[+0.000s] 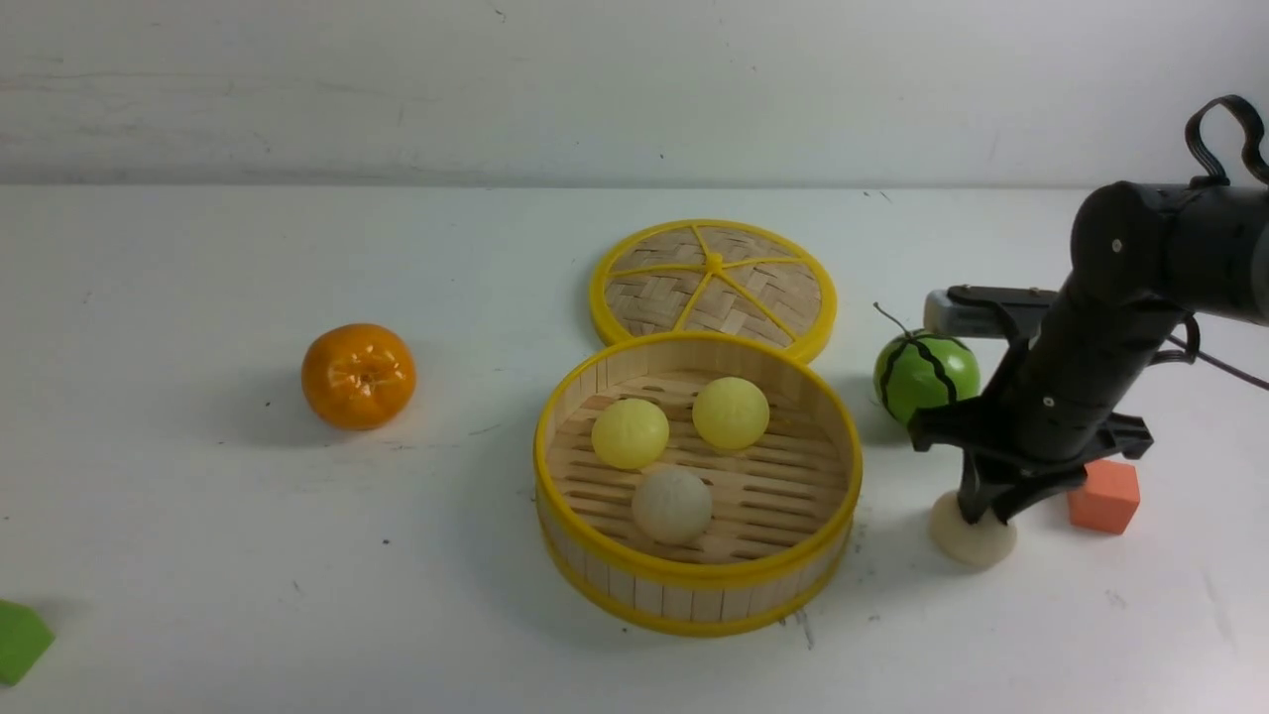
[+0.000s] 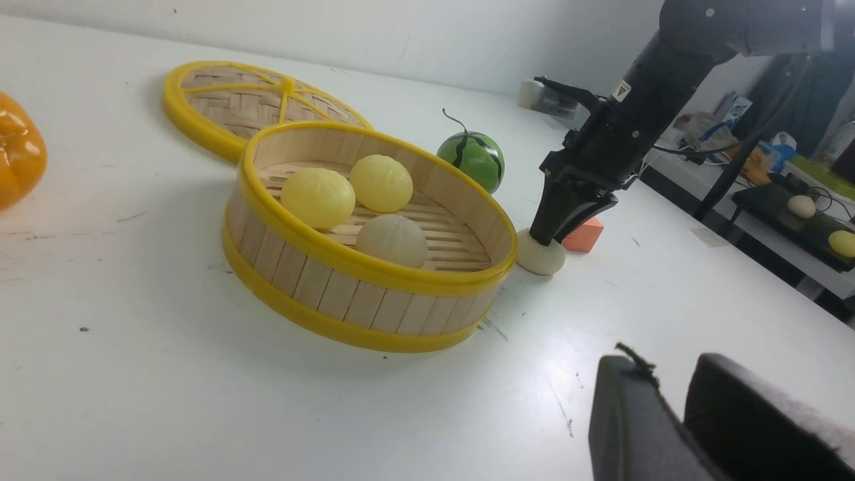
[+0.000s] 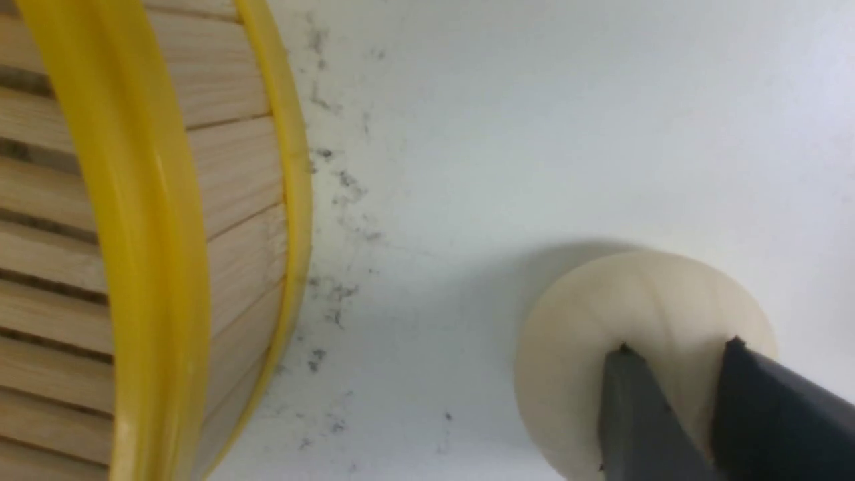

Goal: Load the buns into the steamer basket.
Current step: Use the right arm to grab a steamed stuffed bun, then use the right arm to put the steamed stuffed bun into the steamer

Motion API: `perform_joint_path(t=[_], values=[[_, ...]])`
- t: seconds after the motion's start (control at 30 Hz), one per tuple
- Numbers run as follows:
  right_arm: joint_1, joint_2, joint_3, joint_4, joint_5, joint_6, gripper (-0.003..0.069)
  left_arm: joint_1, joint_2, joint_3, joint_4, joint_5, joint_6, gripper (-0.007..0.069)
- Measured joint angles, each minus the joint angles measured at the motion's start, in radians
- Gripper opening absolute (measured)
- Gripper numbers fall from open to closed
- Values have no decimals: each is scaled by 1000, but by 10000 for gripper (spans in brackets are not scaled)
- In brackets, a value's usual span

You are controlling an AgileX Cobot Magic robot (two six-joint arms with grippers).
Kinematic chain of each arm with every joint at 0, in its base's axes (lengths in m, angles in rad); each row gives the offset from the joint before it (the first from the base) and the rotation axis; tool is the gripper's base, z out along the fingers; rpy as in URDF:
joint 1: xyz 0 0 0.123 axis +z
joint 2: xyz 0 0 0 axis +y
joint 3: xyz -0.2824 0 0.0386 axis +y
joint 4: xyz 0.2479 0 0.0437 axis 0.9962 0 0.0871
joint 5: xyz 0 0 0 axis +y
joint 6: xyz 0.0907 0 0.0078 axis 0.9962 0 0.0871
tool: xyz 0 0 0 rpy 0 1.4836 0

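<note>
The steamer basket [image 1: 694,573] stands mid-table and holds three buns: two pale yellow ones [image 1: 630,433] [image 1: 731,413] and a cream-white one [image 1: 672,505]. A further cream-white bun [image 1: 972,543] sits on the table just right of the basket. My right gripper [image 1: 986,516] points down onto it. In the right wrist view its fingertips [image 3: 624,364] press into the top of the bun [image 3: 621,300], pinching it between them beside the basket wall [image 3: 153,220]. My left gripper [image 2: 668,361] hovers over bare table in front of the basket [image 2: 374,267], slightly open and holding nothing.
The flat woven lid [image 1: 714,283] lies behind the basket, touching its rim. An orange [image 1: 358,376] bell pepper sits to the left and a green watermelon ball [image 1: 922,375] behind the right arm. An orange-red cube [image 1: 1103,496] lies right of the gripper, and a green block [image 1: 20,640] at the near left edge.
</note>
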Motion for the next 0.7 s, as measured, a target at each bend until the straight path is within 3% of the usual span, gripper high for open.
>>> perform_joint_path(t=[0.13,0.2,0.4,0.7], values=[[0,0,0,0,2,-3,27,0,0,0,0,0,0,134],[0,-9,0,0,8,-8,1,0,0,0,0,0,0,137],[12,-121,1,25,45,-17,3,0,0,0,0,0,0,137],[172,-179,-96,163,40,-83,6,0,0,0,0,0,0,144]])
